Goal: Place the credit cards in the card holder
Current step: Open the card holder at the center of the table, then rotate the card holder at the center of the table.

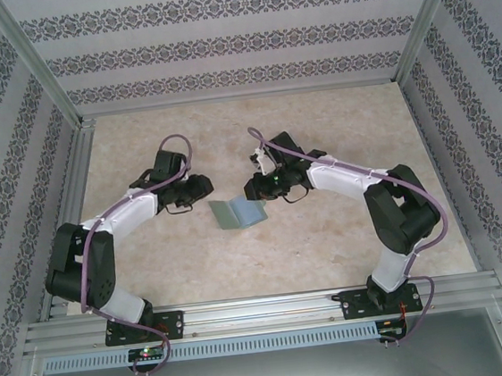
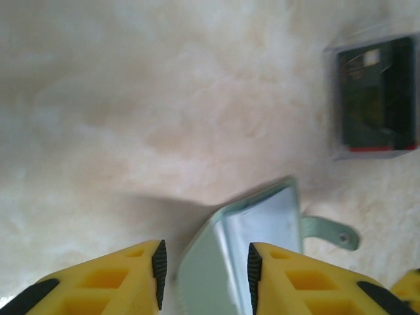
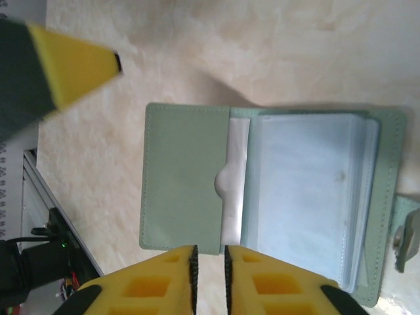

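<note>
The card holder [image 1: 237, 213] lies open on the table between the two arms, a sage-green wallet with a grey pocket and clear sleeves [image 3: 308, 197]. My left gripper [image 2: 205, 262] is open; its yellow fingers hover above the table beside the card holder [image 2: 252, 236]. In the top view, the left gripper [image 1: 199, 189] is just left of the wallet. My right gripper [image 3: 209, 259] hovers at the near edge of the green pocket [image 3: 187, 177], jaws a narrow gap apart with nothing between them. A dark credit card [image 2: 375, 92] with a red edge sits in a clear case beyond the wallet.
The wallet's snap tab [image 2: 331, 231] sticks out flat on the marble-patterned table [image 1: 329, 243]. Patterned walls and metal rails enclose the table on all sides. A yellow finger of the left gripper [image 3: 72, 59] shows at the upper left of the right wrist view.
</note>
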